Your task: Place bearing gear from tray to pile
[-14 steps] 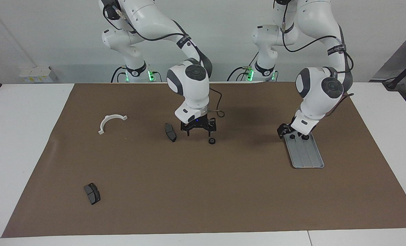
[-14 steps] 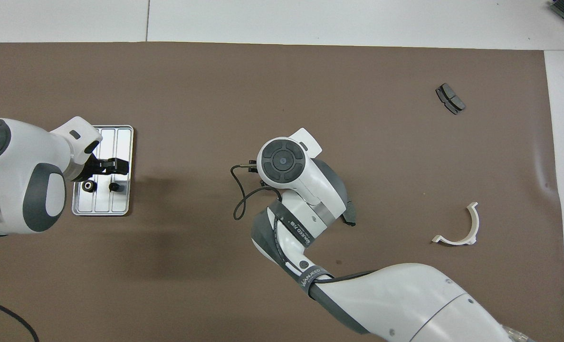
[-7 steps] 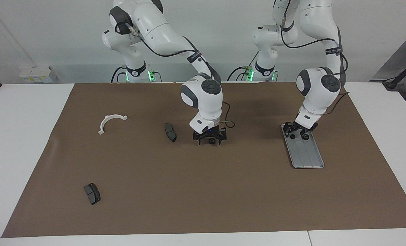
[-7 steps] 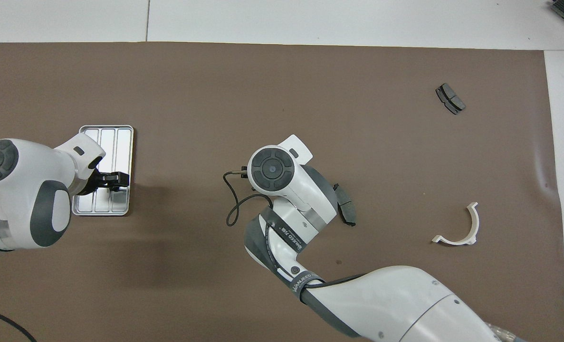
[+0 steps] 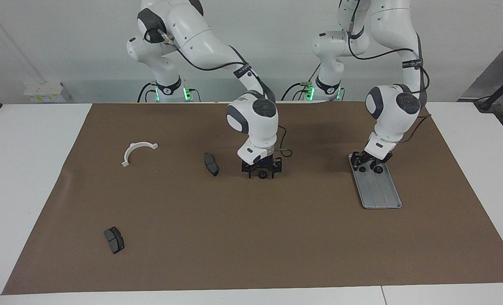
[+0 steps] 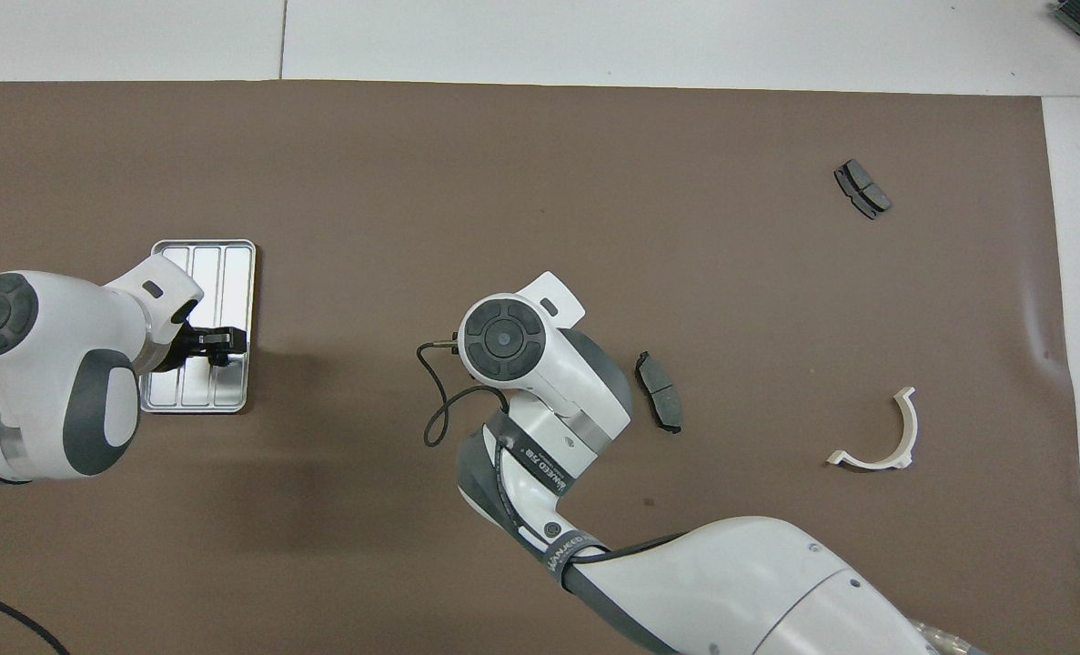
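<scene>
You see the right gripper (image 5: 261,172) low in the centre of the facing view, standing around one gear (image 5: 262,175) on the mat (image 5: 276,237). It does not grip the gear yet. Near it lies a pad (image 5: 211,164); the bracket (image 5: 137,151) is at the frame's left and a second pad (image 5: 114,239) at lower left. At the frame's right, the left gripper (image 5: 370,164) is down on the tray's (image 5: 380,190) upper end, by two gears (image 5: 362,168). It is open; how far, and whether it is moving, I cannot tell.

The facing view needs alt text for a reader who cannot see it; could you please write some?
Two white robot arms work over a brown mat: the right gripper is down around a small black gear mid-table, and the left gripper is at the silver tray. A white bracket and two dark pads lie scattered toward the right arm's end.
</scene>
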